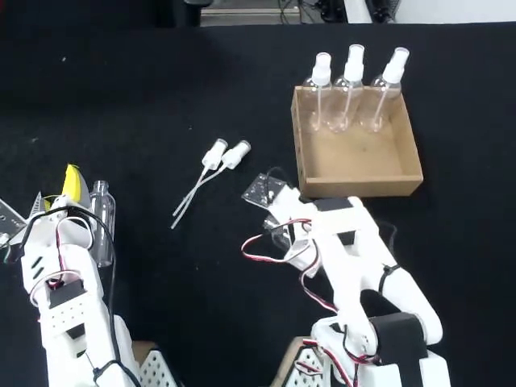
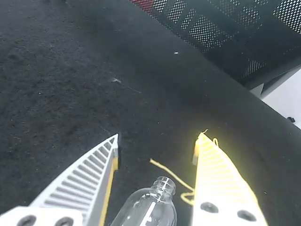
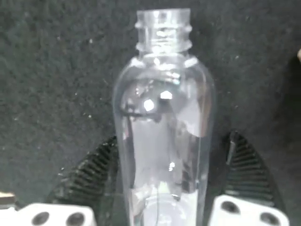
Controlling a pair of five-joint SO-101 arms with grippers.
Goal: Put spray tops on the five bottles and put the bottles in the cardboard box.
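Left wrist view: left pincer (image 2: 158,137) spread, held above and beside an uncapped bottle (image 2: 150,207), not around it. Right wrist view: right pincer (image 3: 172,139) sits around a second uncapped bottle (image 3: 164,117); pinching or merely straddling, cannot tell. High view: two loose spray tops (image 1: 226,155) lie side by side on the bench (image 1: 161,97), apart from the cardboard box (image 1: 355,184), which holds three capped bottles (image 1: 348,89). Judged three of five done; two cappings and two boxings left.

3 capped btls (image 1: 348,90) in box (image 1: 359,165), 2 spray tops (image 1: 226,154) loose nearby
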